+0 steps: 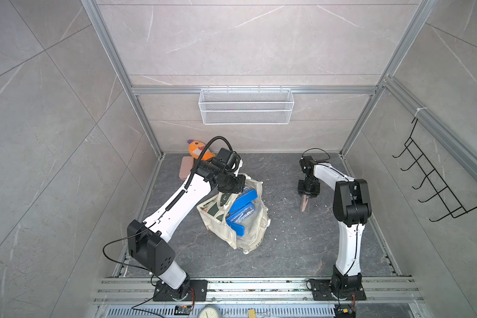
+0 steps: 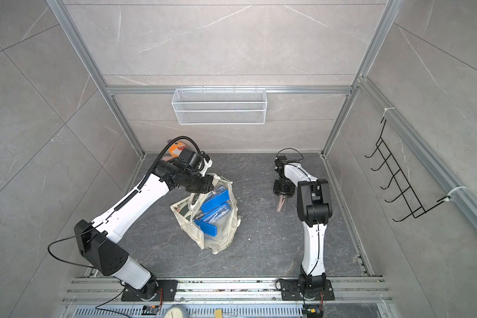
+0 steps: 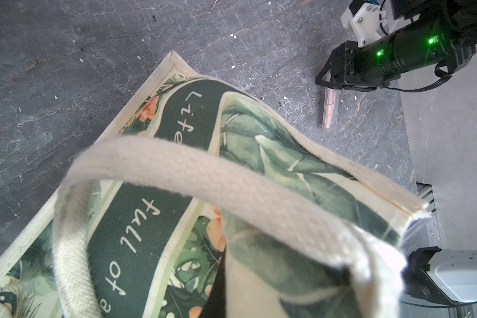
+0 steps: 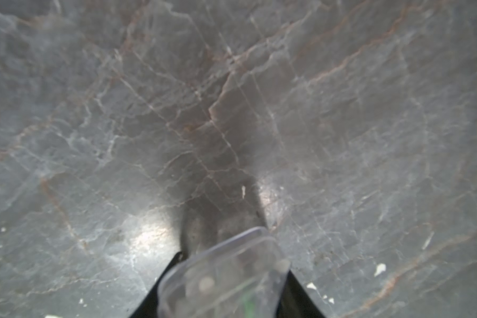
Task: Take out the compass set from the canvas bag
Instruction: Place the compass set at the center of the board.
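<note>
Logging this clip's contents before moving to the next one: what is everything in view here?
canvas bag: one, cream with green print, centre of the floor
blue cases: at least two, blue and clear, in the bag's mouth
clear slim case: one, transparent, on the floor under the right arm's jaws
plush toy: one, orange, back left corner
flat pad: one, pinkish brown, beside the toy
mesh basket: one, white, back wall
hook rack: one, black, right wall
clock: one, pale, front edge, partly cut off
left arm: white and black, jaws shut on the bag's rim
right arm: white and black, jaws around the clear case's end, grip unclear
</note>
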Robot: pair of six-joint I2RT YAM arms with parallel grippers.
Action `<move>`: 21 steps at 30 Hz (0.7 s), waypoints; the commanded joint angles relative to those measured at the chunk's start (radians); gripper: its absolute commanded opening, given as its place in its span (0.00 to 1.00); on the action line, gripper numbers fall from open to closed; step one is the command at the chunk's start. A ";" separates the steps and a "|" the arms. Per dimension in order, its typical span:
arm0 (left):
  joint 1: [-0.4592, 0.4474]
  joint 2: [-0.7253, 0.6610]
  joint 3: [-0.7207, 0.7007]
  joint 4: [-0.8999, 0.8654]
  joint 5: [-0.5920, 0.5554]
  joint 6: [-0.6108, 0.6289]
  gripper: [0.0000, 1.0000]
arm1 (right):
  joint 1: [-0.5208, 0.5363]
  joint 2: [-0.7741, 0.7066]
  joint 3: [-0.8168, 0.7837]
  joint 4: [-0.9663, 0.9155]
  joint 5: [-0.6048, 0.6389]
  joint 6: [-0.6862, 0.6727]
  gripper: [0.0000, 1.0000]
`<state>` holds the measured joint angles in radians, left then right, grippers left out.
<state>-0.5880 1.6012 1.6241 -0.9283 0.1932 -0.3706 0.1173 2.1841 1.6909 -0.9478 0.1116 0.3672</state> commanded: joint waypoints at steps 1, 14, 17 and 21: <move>0.003 -0.034 -0.001 0.017 0.038 -0.008 0.00 | -0.004 -0.052 -0.017 0.009 -0.019 0.001 0.60; 0.004 -0.062 -0.024 0.027 0.031 -0.031 0.00 | -0.001 -0.442 -0.254 0.171 -0.134 0.037 0.79; 0.004 -0.066 -0.030 0.029 0.030 -0.035 0.00 | -0.001 -0.562 -0.311 0.209 -0.165 0.089 0.71; 0.004 -0.069 -0.038 0.031 0.025 -0.040 0.00 | 0.008 -0.729 -0.429 0.338 -0.323 0.141 0.69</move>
<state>-0.5880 1.5749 1.5906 -0.9115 0.1932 -0.3901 0.1158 1.5352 1.3224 -0.7086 -0.0837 0.4454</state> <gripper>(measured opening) 0.056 0.691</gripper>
